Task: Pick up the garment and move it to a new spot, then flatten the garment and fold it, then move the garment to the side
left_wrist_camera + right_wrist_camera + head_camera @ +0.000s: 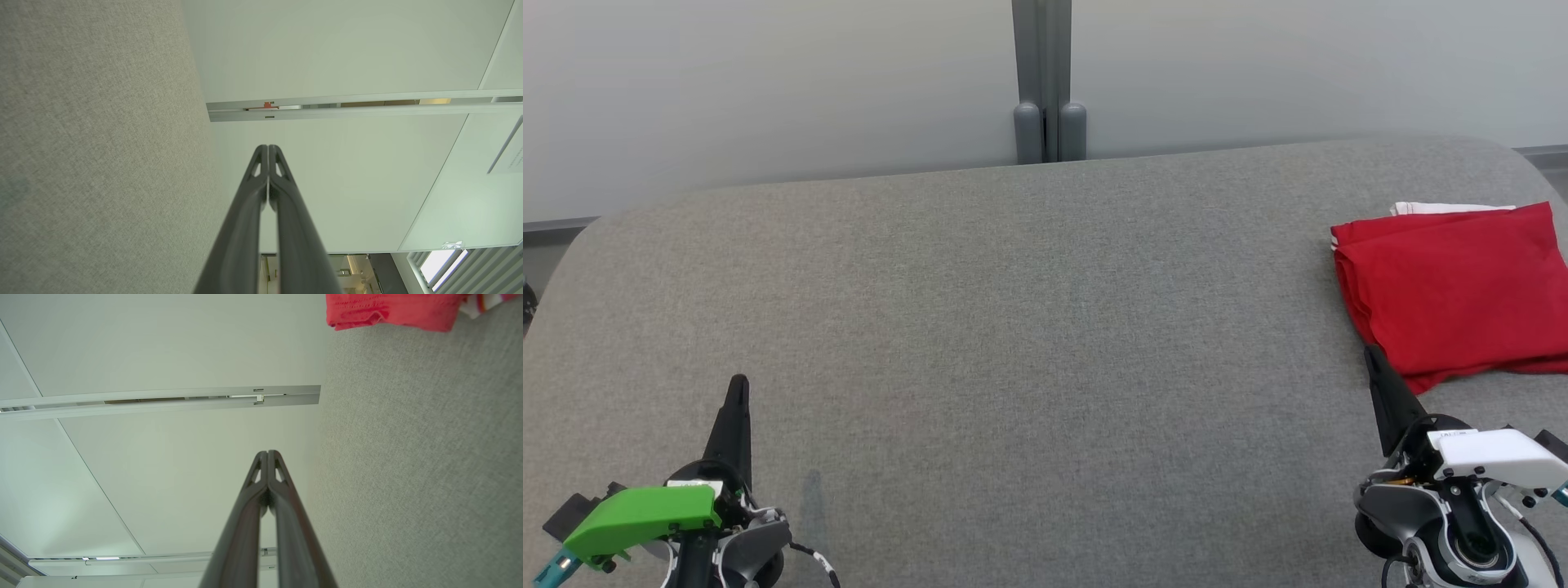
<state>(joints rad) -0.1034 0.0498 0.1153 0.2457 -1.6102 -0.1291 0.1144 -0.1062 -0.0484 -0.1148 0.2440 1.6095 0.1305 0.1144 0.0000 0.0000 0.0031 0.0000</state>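
Red knit-looking cloth, the garment (1454, 294), is seen in the head view folded into a flat, soft-cornered rectangle at the right edge of the grey, felt-like surface (1045, 327), toward its far right corner. A strip of white cloth (1445, 208) is shown along its far side. The task is judged all but done: the garment is folded and set aside, and nothing is held. The left jaws are pressed together near the front left corner, the right jaws close by the garment's near corner.

In the left wrist view, slim dark jaws are shown closed beside coarse weave.

In the right wrist view, the closed jaws are kept apart from the garment's stitched hem.
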